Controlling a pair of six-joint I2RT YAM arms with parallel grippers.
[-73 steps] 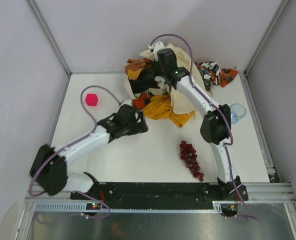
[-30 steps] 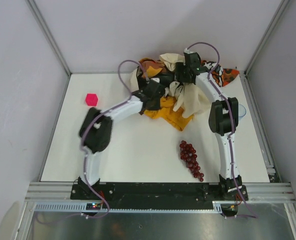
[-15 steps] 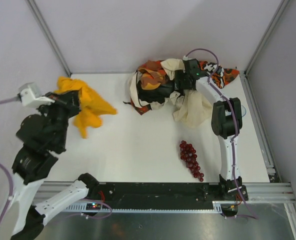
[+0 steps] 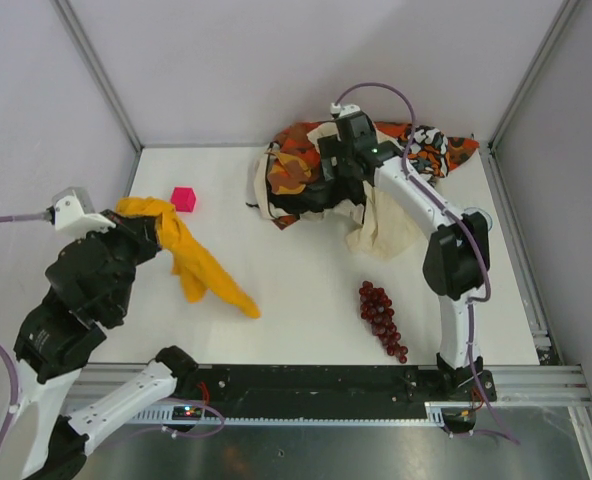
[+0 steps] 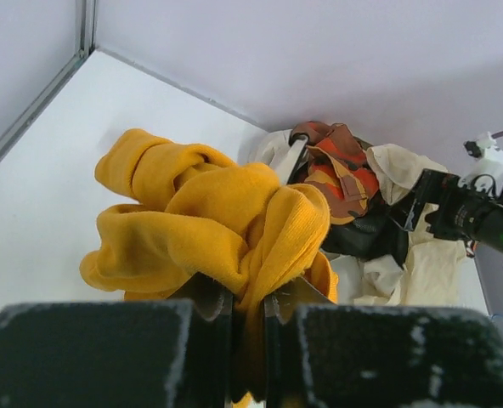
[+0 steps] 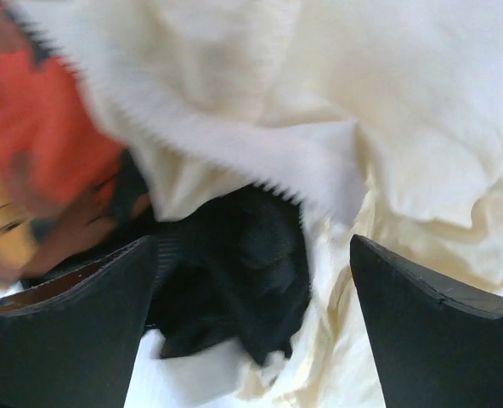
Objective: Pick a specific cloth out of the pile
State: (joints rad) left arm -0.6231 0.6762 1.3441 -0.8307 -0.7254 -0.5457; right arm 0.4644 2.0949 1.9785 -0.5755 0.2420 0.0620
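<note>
where the cloth (image 4: 191,255) lies: lifted off the table (image 4: 296,300) on the left side, well apart from the pile (image 4: 306,175); it is pinched at a bunched fold and its free end trails toward the near right, the tip seemingly touching the table, though that contact cannot be settled from above.
left gripper (image 5: 247,310): closed tight on the cloth; in the wrist view the fabric is seen squeezed between the two fingers and bulging above them.
right gripper (image 6: 251,280): spread wide, nothing held; it is poised over the pile, with the black cloth (image 6: 234,263) seen beneath the gap between its fingers and the cream-beige cloth (image 6: 387,127) around it.
key relation: the cloth is hung from the left gripper itself, its long axis running from the grip diagonally to the near right; the left arm is by far the nearer one, the right arm being placed across the table at the pile.
pile: heaped at the far edge, with the patterned cloth (image 4: 431,150) at its right; no plain yellow fabric is seen tangled in it, so the separation is judged done.
nearby things: pink cube (image 4: 183,198) just beyond the cloth's upper part; bunch of grapes (image 4: 381,318) well apart to the right.
in the way: nothing is seen between the cloth and the table beneath it; only the cube would be brushed if the cloth were swung toward the far side.
</note>
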